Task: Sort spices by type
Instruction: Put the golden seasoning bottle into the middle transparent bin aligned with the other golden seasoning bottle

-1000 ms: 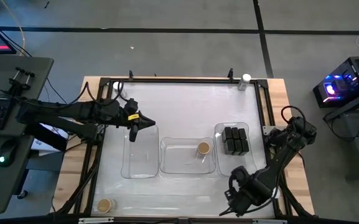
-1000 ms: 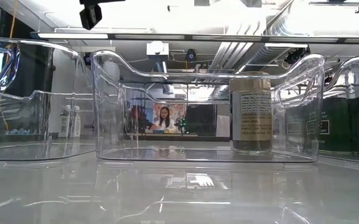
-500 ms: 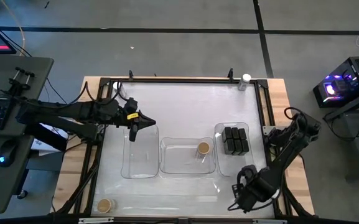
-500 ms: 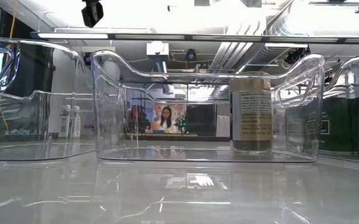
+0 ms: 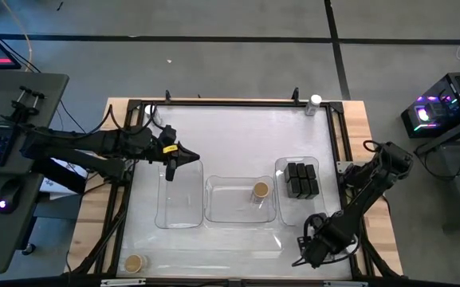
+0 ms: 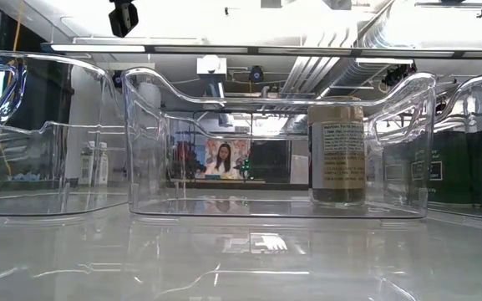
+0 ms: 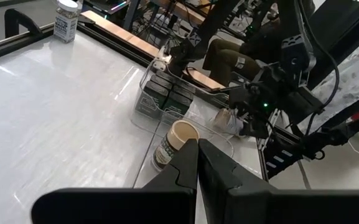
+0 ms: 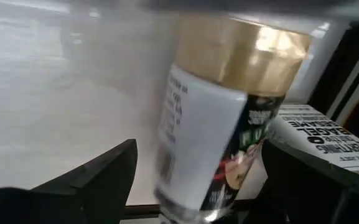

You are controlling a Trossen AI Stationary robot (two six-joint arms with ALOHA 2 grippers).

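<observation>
The right gripper (image 5: 308, 253), at the table's near right corner, is straddling a gold-capped spice jar (image 8: 219, 118) with its fingers (image 8: 92, 177) spread wide, not yet pinching. To do this well, I'd centre the jar between them before closing. The black boxes (image 5: 302, 178) are sitting in the right tray (image 5: 281, 167); one tan-topped jar (image 5: 261, 190) is standing in the middle tray (image 5: 211, 185). The left gripper (image 5: 188, 157) is waiting clenched, empty, over the left tray (image 5: 160, 214).

We can read "BAGEL" on a flat white label (image 8: 321, 138) behind the gold-capped spice jar (image 8: 219, 118); the rest blurs.
</observation>
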